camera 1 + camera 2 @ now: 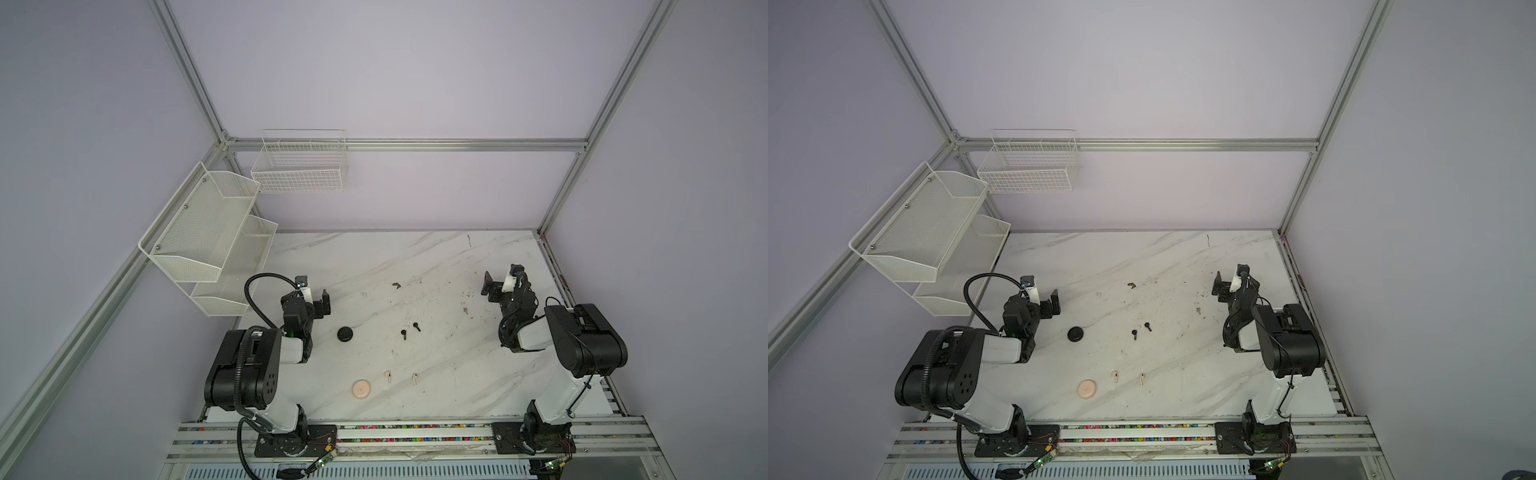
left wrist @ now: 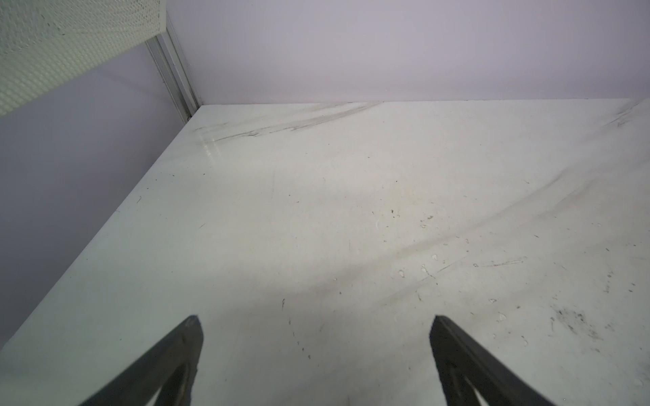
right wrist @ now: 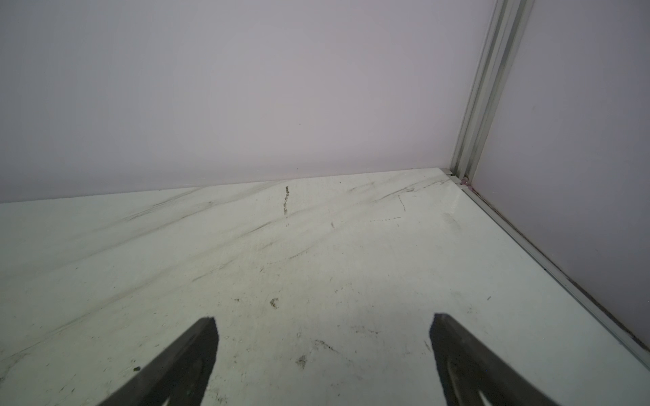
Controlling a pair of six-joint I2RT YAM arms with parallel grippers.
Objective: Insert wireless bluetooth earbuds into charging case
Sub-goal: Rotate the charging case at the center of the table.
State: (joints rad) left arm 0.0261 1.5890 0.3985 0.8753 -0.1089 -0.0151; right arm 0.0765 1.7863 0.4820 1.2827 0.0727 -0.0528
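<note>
Two black earbuds [image 1: 403, 334] [image 1: 416, 326] lie mid-table, and two pinkish-cream earbuds [image 1: 387, 376] [image 1: 414, 378] lie nearer the front; both top views show them. A round black charging case [image 1: 345, 333] sits left of the black pair. A round pinkish charging case [image 1: 361, 388] sits left of the cream pair. Both lids look closed. My left gripper [image 1: 311, 298] [image 2: 316, 323] is open over bare table, behind and left of the black case. My right gripper [image 1: 503, 283] [image 3: 323, 323] is open at the far right, well away from the earbuds. Neither wrist view shows earbuds or cases.
A small dark scrap [image 1: 396, 284] lies behind the black earbuds. A white mesh shelf [image 1: 208, 232] hangs on the left wall close to the left arm, and a wire basket [image 1: 299, 166] hangs on the back wall. Aluminium frame posts [image 3: 485, 105] stand in the corners.
</note>
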